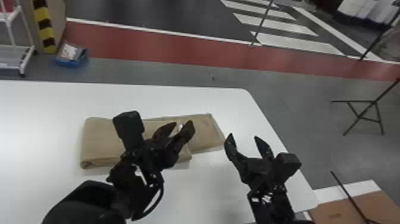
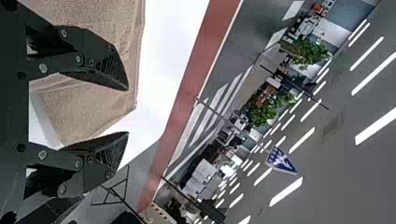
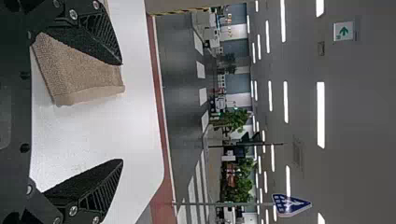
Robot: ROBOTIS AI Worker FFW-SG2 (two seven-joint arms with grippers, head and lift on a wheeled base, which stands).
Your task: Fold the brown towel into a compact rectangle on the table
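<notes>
**Brown towel (image 1: 101, 134) lay part-folded on the white table (image 1: 44, 119), both pincers spread**

Clock centred on the towel, twelve at the table's far edge.

Edges: far edge ran across at twelve, with a rounded corner at two. From there the side edge slanted down past three toward four. Thick folded part of the towel lay at nine; a flatter section (image 1: 205, 131) stuck out at three, its end pointing at the slanting edge. Widest room for moving was at nine, with a strip of tabletop at twelve and more at six.

In the way: left gripper (image 1: 182, 122) was over the middle of the towel, fingers well parted, its arm coming in from between seven and eight. Right gripper (image 1: 243, 135) was at three, just beside the flatter end, fingers likewise apart and gripping nothing; its arm came in from four. Could not tell whether either gripper touched cloth.

Around: blue bin (image 1: 71, 61) on the floor between ten and eleven, near a yellow-and-black striped post (image 1: 44, 26); white wheeled rack (image 1: 23, 61) at ten. Black folding stand (image 1: 363, 116) at three, off the table. Cardboard (image 1: 354, 208) toward four, beyond the side edge.
</notes>
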